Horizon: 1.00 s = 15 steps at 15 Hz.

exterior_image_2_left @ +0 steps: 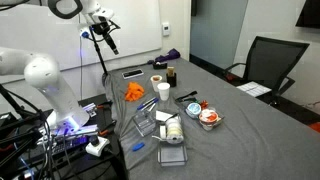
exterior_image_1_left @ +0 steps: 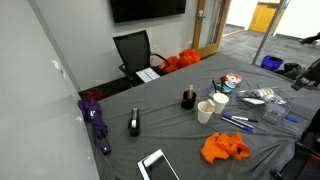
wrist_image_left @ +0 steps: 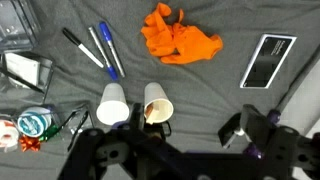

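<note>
My gripper (wrist_image_left: pixel 180 152) hangs high above the grey table (wrist_image_left: pixel 230 100), open and empty; its dark fingers fill the bottom of the wrist view. It also shows at the top of an exterior view (exterior_image_2_left: pixel 106 38). Below it stand a white cup (wrist_image_left: pixel 112 103) and a paper cup (wrist_image_left: pixel 157 108) with something orange inside. The cups also show in both exterior views (exterior_image_1_left: pixel 205 111) (exterior_image_2_left: pixel 163 91). An orange cloth (wrist_image_left: pixel 180 40) lies beyond them. A black mug (exterior_image_1_left: pixel 188 98) stands by the cups.
Several markers (wrist_image_left: pixel 100 48), a dark tablet (wrist_image_left: pixel 268 60), a black dispenser (wrist_image_left: pixel 243 124), clear plastic boxes (wrist_image_left: pixel 25 70) and a tape roll (wrist_image_left: pixel 33 122) lie on the table. A purple umbrella (exterior_image_1_left: pixel 97 120) lies near one edge. An office chair (exterior_image_1_left: pixel 135 50) stands at the far end.
</note>
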### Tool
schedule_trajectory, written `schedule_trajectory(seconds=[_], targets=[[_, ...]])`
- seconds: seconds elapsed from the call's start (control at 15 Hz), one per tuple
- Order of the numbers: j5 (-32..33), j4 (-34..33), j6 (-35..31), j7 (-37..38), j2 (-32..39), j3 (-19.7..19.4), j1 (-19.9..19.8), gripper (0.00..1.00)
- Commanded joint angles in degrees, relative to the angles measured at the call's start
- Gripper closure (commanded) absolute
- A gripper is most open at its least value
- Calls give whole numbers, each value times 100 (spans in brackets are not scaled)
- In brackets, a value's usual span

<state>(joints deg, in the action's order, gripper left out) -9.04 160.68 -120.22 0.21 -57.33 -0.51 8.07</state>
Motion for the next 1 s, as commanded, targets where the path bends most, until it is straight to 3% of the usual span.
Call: schedule_trajectory(seconds=[0.0,0.93], targets=[[-57,99,55,-49,24,52,-64,0],[-55,238,54,-48,133,54,-64,0]])
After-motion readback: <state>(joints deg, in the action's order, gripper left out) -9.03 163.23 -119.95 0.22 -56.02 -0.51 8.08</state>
